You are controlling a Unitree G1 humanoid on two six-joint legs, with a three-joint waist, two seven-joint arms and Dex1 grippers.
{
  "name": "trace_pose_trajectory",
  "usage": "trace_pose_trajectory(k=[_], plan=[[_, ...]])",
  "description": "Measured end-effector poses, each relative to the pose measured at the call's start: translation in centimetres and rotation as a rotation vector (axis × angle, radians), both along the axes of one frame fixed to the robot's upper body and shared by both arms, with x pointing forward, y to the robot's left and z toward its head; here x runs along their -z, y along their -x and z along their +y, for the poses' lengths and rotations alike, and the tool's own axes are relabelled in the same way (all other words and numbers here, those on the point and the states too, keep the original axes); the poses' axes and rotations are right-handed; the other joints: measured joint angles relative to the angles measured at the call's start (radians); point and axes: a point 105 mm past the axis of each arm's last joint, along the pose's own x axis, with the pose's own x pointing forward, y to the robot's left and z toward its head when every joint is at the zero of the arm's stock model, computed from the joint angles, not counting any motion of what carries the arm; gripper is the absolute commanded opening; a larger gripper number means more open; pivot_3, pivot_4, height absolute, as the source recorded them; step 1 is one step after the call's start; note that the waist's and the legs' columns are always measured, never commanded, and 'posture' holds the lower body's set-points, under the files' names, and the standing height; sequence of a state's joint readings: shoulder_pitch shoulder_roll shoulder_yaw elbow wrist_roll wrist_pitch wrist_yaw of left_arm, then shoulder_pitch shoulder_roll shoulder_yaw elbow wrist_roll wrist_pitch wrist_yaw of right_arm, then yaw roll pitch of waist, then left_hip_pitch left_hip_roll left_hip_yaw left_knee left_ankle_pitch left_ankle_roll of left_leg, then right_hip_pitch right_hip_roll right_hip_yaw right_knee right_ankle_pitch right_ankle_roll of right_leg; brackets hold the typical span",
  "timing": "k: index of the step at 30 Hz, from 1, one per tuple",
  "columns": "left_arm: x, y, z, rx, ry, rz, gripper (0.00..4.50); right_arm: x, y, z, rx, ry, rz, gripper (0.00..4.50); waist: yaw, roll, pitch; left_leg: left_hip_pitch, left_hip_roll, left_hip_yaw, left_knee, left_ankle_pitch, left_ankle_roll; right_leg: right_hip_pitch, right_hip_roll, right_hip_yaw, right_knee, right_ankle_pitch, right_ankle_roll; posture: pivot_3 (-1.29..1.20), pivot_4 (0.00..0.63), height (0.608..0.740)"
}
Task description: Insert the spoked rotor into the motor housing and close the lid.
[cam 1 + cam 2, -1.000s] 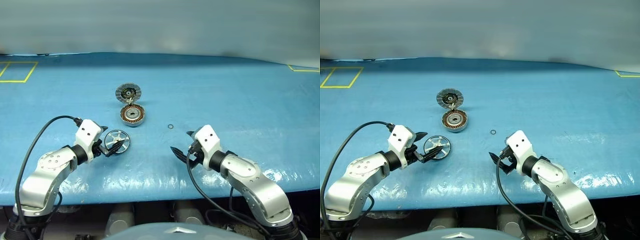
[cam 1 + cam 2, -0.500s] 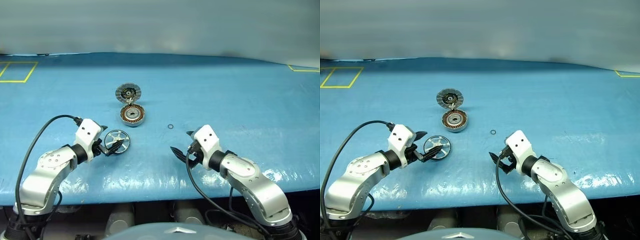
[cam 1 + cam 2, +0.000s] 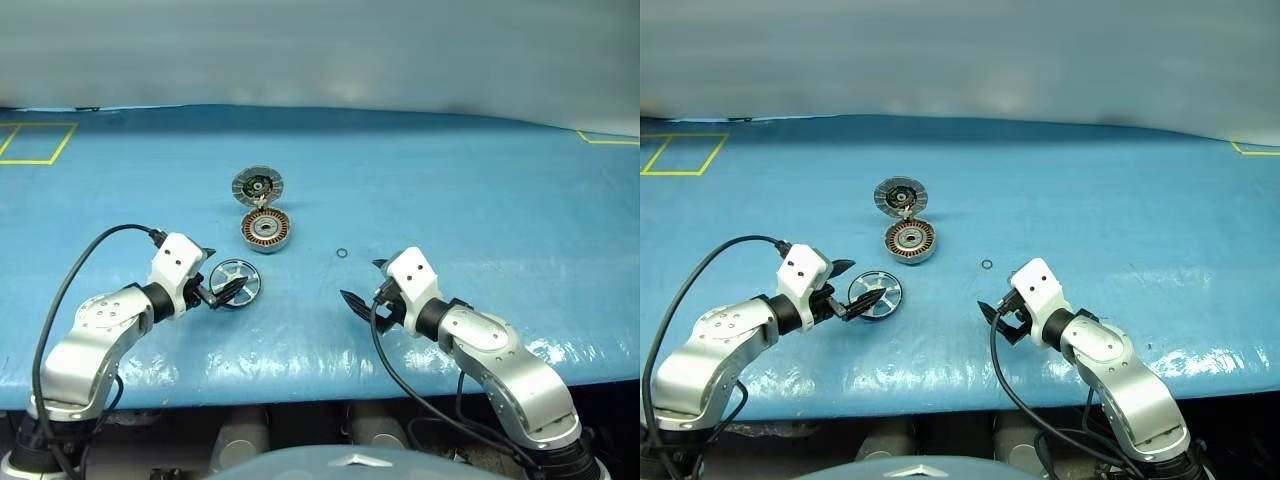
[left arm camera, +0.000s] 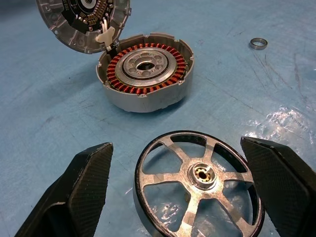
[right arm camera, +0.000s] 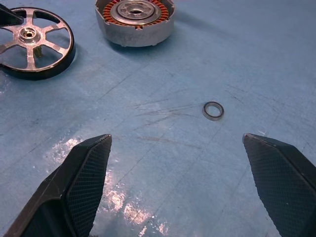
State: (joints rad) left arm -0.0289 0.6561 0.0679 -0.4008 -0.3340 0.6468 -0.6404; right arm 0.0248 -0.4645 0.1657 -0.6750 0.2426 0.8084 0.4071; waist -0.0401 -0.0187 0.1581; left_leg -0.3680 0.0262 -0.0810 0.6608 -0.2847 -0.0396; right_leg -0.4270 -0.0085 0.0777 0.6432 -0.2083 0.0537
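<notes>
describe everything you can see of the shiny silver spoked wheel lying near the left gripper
The shiny silver spoked rotor is a flat metal wheel with a dark outer rim, six broad silver spokes with open gaps between them, and a small central hub with a brassy bearing. It lies flat on the blue table mat, just in front of the round grey motor housing and apart from it. The open left gripper straddles it, one black finger on each side, neither visibly touching it.
</notes>
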Motion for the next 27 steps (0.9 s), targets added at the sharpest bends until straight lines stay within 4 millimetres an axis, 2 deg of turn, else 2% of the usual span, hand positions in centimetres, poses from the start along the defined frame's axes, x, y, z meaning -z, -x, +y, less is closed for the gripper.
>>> trace_pose_trajectory(k=[4,9,11,12,16,20,27], plan=[[-1.2,-2.0,0.0,0.040,-0.006,0.000,4.50,0.0,-0.1,0.1,0.004,-0.002,-0.006,4.49,0.002,0.000,0.000,0.000,0.000,0.000,0.000,0.000,0.000,0.000,0.000,0.000,0.000,0.000,0.000,0.00,0.150,0.740],[-2.4,-3.9,-1.4,0.155,0.004,0.026,4.50,-0.2,-0.2,0.2,0.014,-0.011,-0.022,4.49,0.001,0.000,0.000,-0.001,0.000,0.000,0.000,0.000,0.000,0.000,0.000,0.000,0.000,0.003,0.005,0.00,0.150,0.740],[-2.1,-4.6,-2.0,0.222,-0.036,0.074,4.50,-0.1,-0.2,0.1,0.030,-0.011,-0.021,4.49,-0.008,0.000,0.000,-0.001,0.000,-0.001,0.000,0.000,0.000,0.000,0.000,-0.001,0.000,0.003,0.004,0.00,0.150,0.740],[-2.3,-5.6,-2.5,0.265,-0.065,0.092,4.50,-0.1,-0.2,0.2,0.033,-0.019,-0.024,4.49,-0.002,-0.002,0.001,-0.003,0.000,-0.004,0.001,0.000,0.000,-0.001,0.001,-0.003,0.000,0.003,0.004,0.00,0.150,0.740],[-3.9,-7.4,-3.3,0.352,-0.122,0.085,4.50,0.0,-0.1,0.3,0.041,-0.027,-0.021,4.49,-0.001,-0.002,0.001,-0.003,-0.001,-0.004,0.001,0.000,0.000,0.000,0.001,-0.003,0.000,0.003,0.004,0.00,0.150,0.740],[-3.4,-8.6,-3.6,0.398,-0.184,0.132,4.50,0.2,0.0,0.3,0.056,-0.031,-0.018,4.49,-0.004,-0.001,0.001,-0.003,-0.001,-0.004,0.001,0.000,0.001,-0.001,0.001,-0.003,0.000,0.003,0.004,0.00,0.150,0.740],[-2.3,-9.2,-4.6,0.497,-0.270,0.202,4.50,0.2,-0.1,0.4,0.064,-0.039,-0.025,4.49,-0.004,-0.001,0.001,-0.005,-0.001,-0.004,0.001,0.000,0.001,-0.002,0.001,-0.003,0.000,0.003,0.004,0.00,0.150,0.740]])
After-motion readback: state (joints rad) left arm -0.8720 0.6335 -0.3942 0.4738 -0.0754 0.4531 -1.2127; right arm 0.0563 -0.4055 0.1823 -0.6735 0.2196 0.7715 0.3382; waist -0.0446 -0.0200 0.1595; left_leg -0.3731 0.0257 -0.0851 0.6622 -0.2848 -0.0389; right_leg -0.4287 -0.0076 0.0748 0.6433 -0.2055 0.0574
